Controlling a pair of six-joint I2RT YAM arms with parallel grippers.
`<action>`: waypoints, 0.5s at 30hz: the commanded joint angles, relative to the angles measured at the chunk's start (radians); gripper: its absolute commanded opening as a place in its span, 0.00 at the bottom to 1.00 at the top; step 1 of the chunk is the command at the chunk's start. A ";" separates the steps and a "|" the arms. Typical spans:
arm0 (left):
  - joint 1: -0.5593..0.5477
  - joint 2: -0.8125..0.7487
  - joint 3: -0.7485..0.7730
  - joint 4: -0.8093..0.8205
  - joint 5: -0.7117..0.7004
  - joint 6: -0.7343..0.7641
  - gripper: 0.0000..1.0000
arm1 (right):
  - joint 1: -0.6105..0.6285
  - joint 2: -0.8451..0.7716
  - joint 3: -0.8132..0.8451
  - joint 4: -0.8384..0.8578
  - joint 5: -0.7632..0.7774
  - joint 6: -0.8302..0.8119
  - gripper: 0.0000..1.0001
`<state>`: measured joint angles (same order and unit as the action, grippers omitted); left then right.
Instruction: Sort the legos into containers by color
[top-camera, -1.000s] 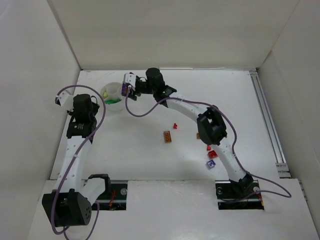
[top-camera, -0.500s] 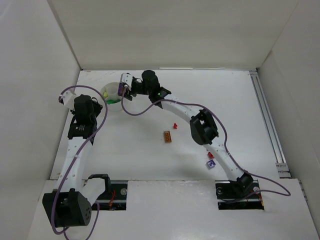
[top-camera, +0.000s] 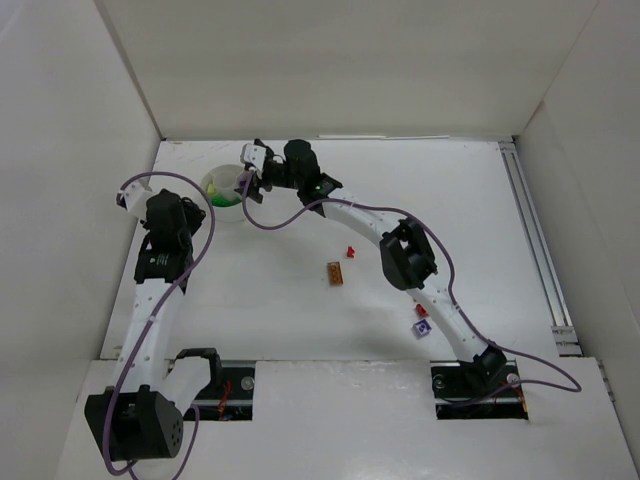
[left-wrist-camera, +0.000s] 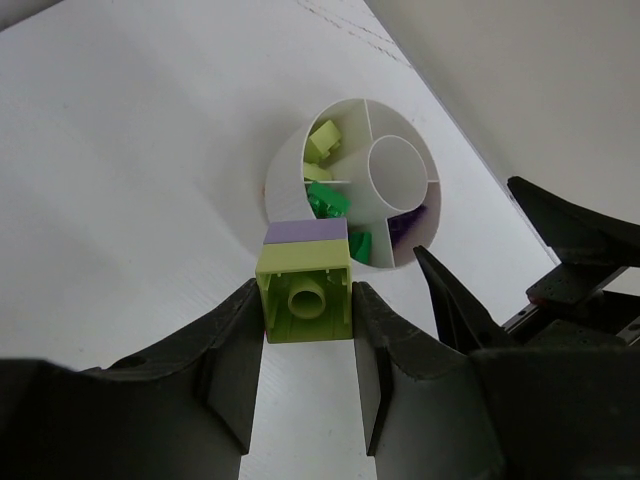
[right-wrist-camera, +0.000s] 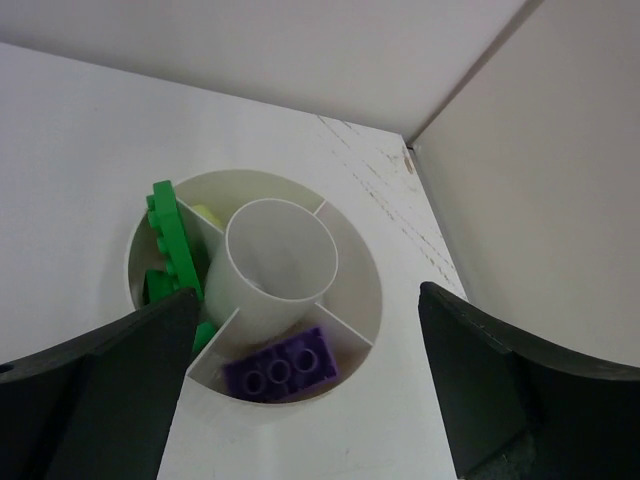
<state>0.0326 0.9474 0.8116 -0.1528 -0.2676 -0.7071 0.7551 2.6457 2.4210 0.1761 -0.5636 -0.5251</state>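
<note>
Dish (right-wrist-camera: 352, 262) sits below splayed right hand (right-wrist-camera: 307, 295); left hand (left-wrist-camera: 307, 302) pinches lime-purple lego (left-wrist-camera: 302, 265).

Your dish (top-camera: 211, 183) sits far left on the table (top-camera: 290, 310), bricks (right-wrist-camera: 292, 362) in its outer compartments. The right gripper (top-camera: 247, 180) hangs over its right rim; the left gripper (left-wrist-camera: 305, 300), at its near-left side, has a stack (left-wrist-camera: 305, 262) between its fingers (left-wrist-camera: 225, 370). Loose bricks (top-camera: 334, 272) lie mid-table, right of the dish
</note>
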 joint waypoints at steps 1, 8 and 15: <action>0.001 -0.025 -0.003 0.044 0.005 0.017 0.00 | 0.007 0.000 0.049 0.060 0.004 0.017 0.95; 0.001 -0.016 -0.003 0.065 0.059 0.038 0.00 | 0.007 -0.053 -0.006 0.060 0.013 0.017 0.92; 0.001 -0.016 -0.034 0.215 0.371 0.181 0.00 | -0.062 -0.352 -0.403 0.060 -0.188 0.008 0.90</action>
<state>0.0338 0.9447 0.7940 -0.0654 -0.0776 -0.6144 0.7372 2.4977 2.1468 0.1902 -0.6170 -0.5182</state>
